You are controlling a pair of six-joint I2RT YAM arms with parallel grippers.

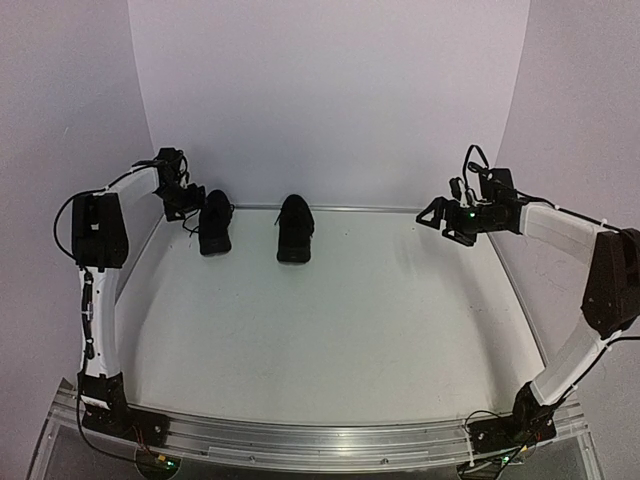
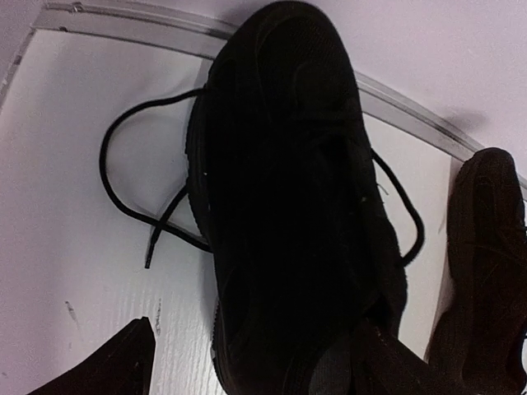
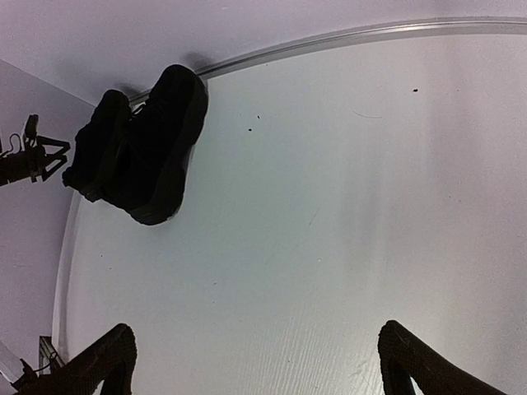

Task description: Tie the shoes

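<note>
Smooth white tabletop (image 1: 330,340); matte blk shoe (image 2: 288,206), thin looped lace (image 2: 104,160); 2nd shoe (image 2: 486,271) beside.

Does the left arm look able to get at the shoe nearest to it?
Probably yes. The left tool hangs open right beside the left-hand shoe, nothing between them; only its loose lace trails on the table.

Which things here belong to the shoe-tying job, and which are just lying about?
Job: left pincer, open; right pincer, open; left black sneaker; its loose lace; right black sneaker.
Just there: white table; metal rim along its far edge.
</note>
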